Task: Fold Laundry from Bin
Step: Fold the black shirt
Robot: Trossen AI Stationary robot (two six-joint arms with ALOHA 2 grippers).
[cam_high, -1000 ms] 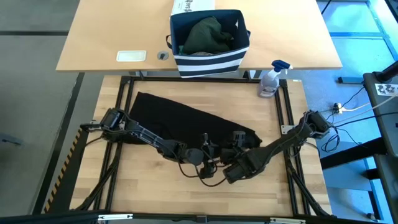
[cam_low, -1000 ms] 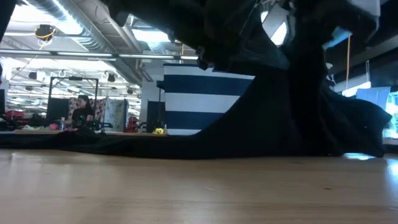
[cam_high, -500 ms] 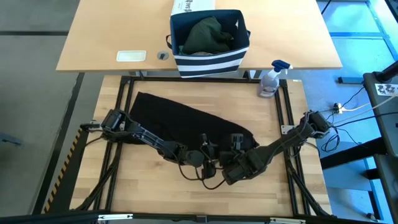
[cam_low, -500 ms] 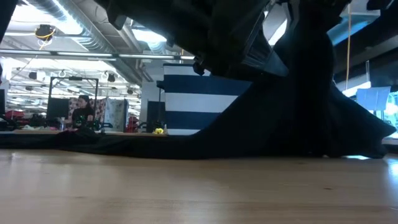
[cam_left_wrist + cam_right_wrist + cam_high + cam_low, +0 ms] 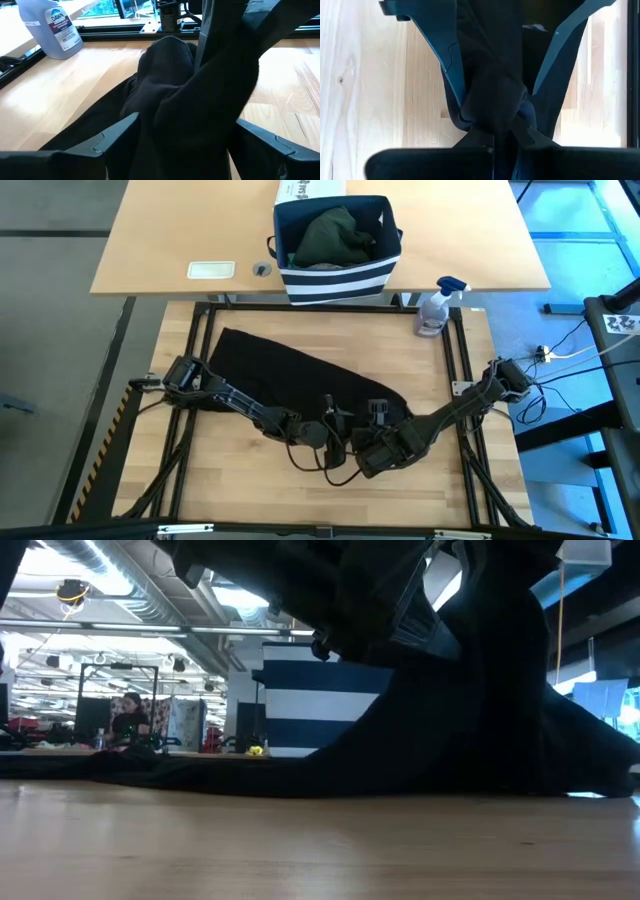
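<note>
Between the earlier frames and now the right tool has drawn slightly toward the near edge of the desk, dragging the lifted corner of the black soft cloth garment with it, so the cloth's end looks a little more gathered.

From the left, the left arm reaches in low across the light wooden desk, its left tool sitting close beside the right one near the middle of the near half; its fingers stand spread wide, with the bunched cloth lying between them but not pinched. The right tool is pressed together on a fold of the same garment, holding it raised off the boards. The garment's long axis runs diagonally, from the far left corner down to the tools, so nearly all of its length lies away and to the left of both. Beyond it stands the boxy navy fabric bin with white stripes, dark green laundry inside, and a clear spray bottle to its right.
</note>
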